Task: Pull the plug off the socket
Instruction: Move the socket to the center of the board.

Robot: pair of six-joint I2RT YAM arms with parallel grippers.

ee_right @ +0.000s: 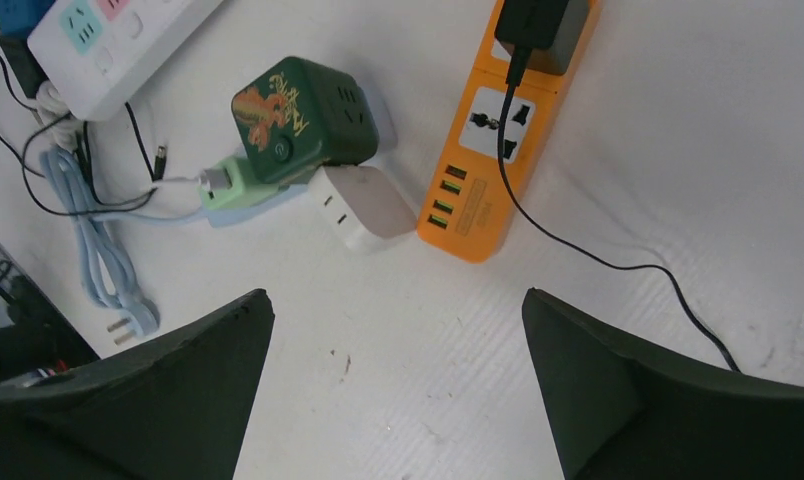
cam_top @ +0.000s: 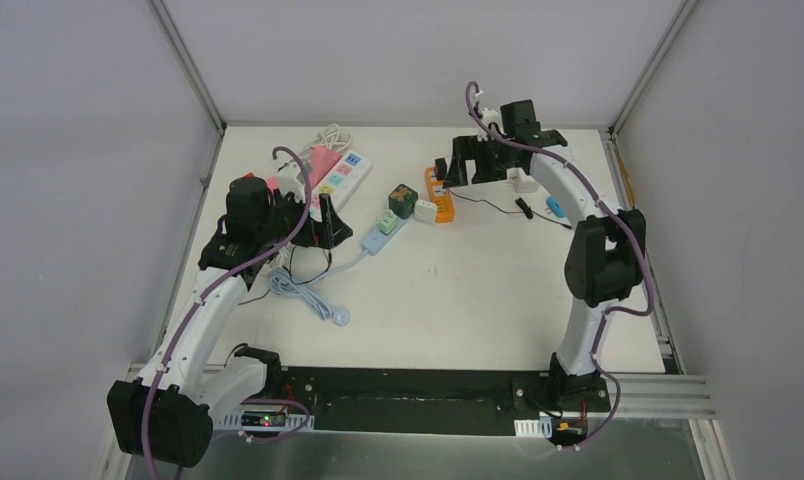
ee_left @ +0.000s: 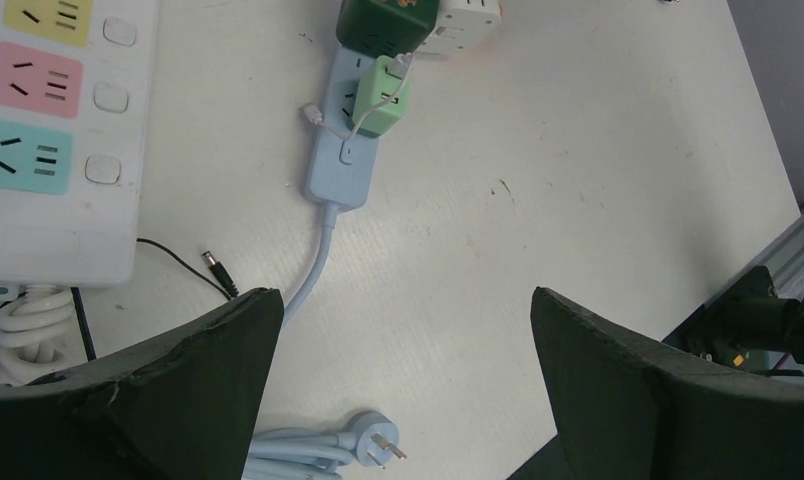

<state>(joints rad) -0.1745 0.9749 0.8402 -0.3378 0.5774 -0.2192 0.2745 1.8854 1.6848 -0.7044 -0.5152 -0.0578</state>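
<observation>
At the far middle of the counter (cam_top: 478, 300), the black plug (ee_right: 541, 25) is sitting in the end socket of the orange power strip (ee_right: 498, 150). Near it a green plug (ee_left: 383, 95) is sitting in the pale blue strip (ee_left: 340, 160), with a dark green cube (ee_right: 303, 120) and a white adapter (ee_right: 363, 205) crowding between the two strips. Your right gripper (ee_right: 395, 300) is hanging just short of the orange power strip, jaws wide and empty, while your left gripper (ee_left: 403, 300) is hovering likewise wide and empty beside the pale blue strip's cable (ee_left: 318, 260).

Bright even overhead light, soft shadows, perhaps slight wrist-view blur.
</observation>
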